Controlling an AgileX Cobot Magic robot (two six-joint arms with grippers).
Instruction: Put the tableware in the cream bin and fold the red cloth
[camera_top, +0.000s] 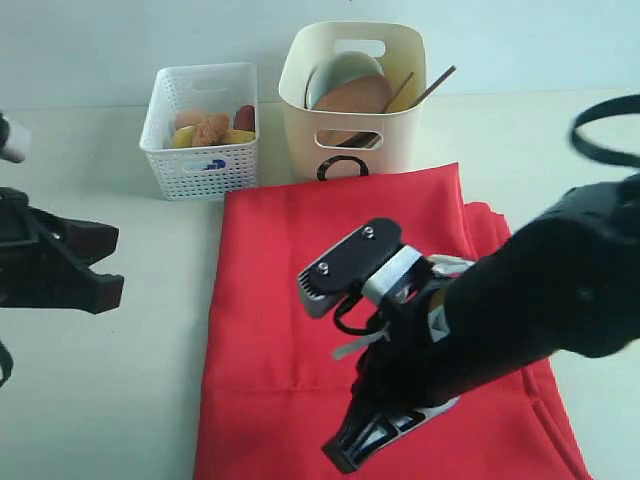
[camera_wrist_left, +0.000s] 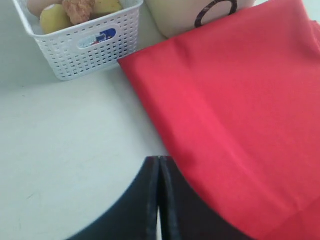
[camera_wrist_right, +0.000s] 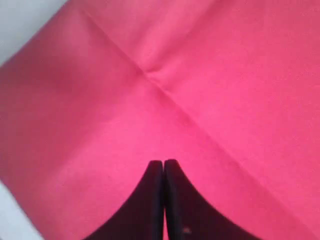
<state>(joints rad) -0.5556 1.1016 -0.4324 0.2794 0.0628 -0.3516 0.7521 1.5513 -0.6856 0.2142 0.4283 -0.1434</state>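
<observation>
The red cloth (camera_top: 300, 290) lies flat on the table in front of the cream bin (camera_top: 395, 130), with a second layer showing along its right side. In the bin stand a pale bowl (camera_top: 338, 68), a brown wooden plate (camera_top: 352, 98) and chopsticks (camera_top: 436, 84). My right gripper (camera_top: 338, 455) hangs shut and empty over the cloth's near part; in the right wrist view the gripper (camera_wrist_right: 163, 162) sits above a crease in the cloth (camera_wrist_right: 210, 75). Shut and empty too, my left gripper (camera_top: 112, 288) hovers over bare table left of the cloth; in its wrist view the gripper (camera_wrist_left: 159, 159) is at the cloth's (camera_wrist_left: 240, 110) left edge.
A white perforated basket (camera_top: 200, 150) with food stands left of the cream bin, also seen as the basket (camera_wrist_left: 85, 45) in the left wrist view beside the bin's black ring mark (camera_wrist_left: 215, 10). Pale tabletop (camera_top: 120, 400) stretches left of the cloth.
</observation>
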